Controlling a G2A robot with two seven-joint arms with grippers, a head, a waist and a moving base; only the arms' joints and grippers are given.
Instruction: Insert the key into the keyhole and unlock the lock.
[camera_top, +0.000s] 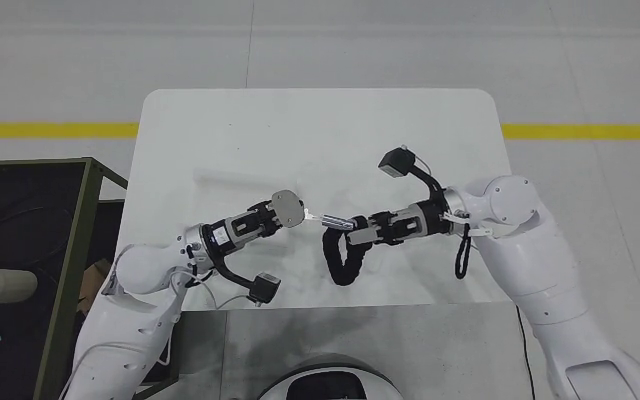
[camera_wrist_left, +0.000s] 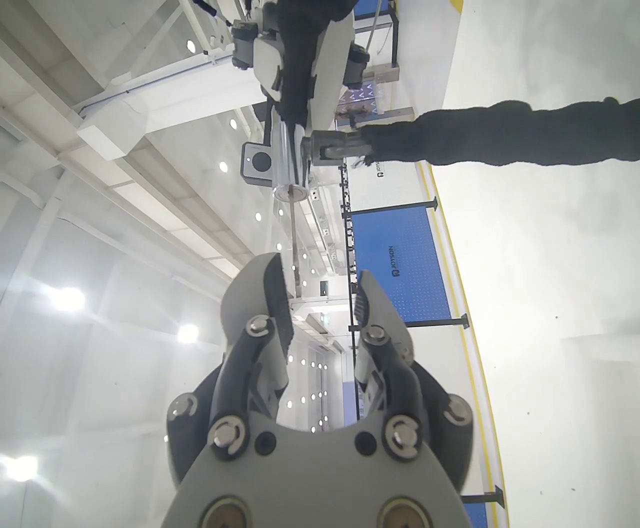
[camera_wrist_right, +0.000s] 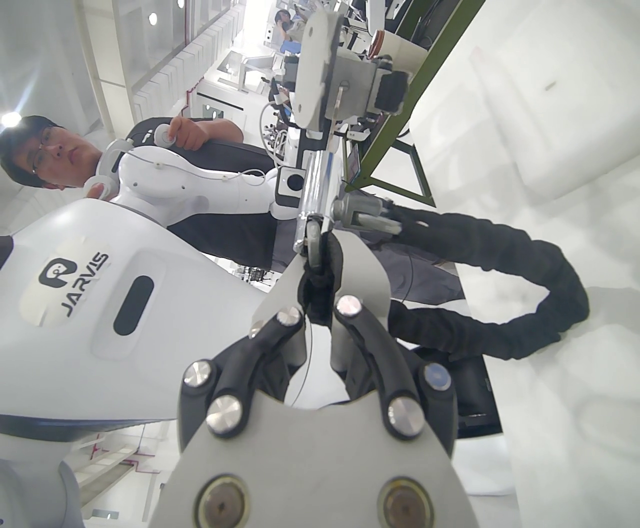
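My right gripper (camera_top: 368, 232) (camera_wrist_right: 325, 260) is shut on the black-sleeved end of the lock, holding it above the middle of the table. The lock's silver cylinder (camera_top: 335, 222) (camera_wrist_left: 287, 160) (camera_wrist_right: 312, 200) points at my left gripper (camera_top: 298, 211) (camera_wrist_left: 317, 285). A thin metal key (camera_top: 314, 215) (camera_wrist_left: 295, 240) (camera_wrist_right: 336, 112) runs from the cylinder's end face back between the left fingers, close to one pad. Those fingers stand apart, open. The lock's black cable (camera_top: 348, 265) (camera_wrist_left: 500, 135) (camera_wrist_right: 500, 260) hangs in a loop in the air under the right gripper.
The white table (camera_top: 300, 130) is bare around the arms. A dark rack with a green frame (camera_top: 60, 260) stands off the table's left side.
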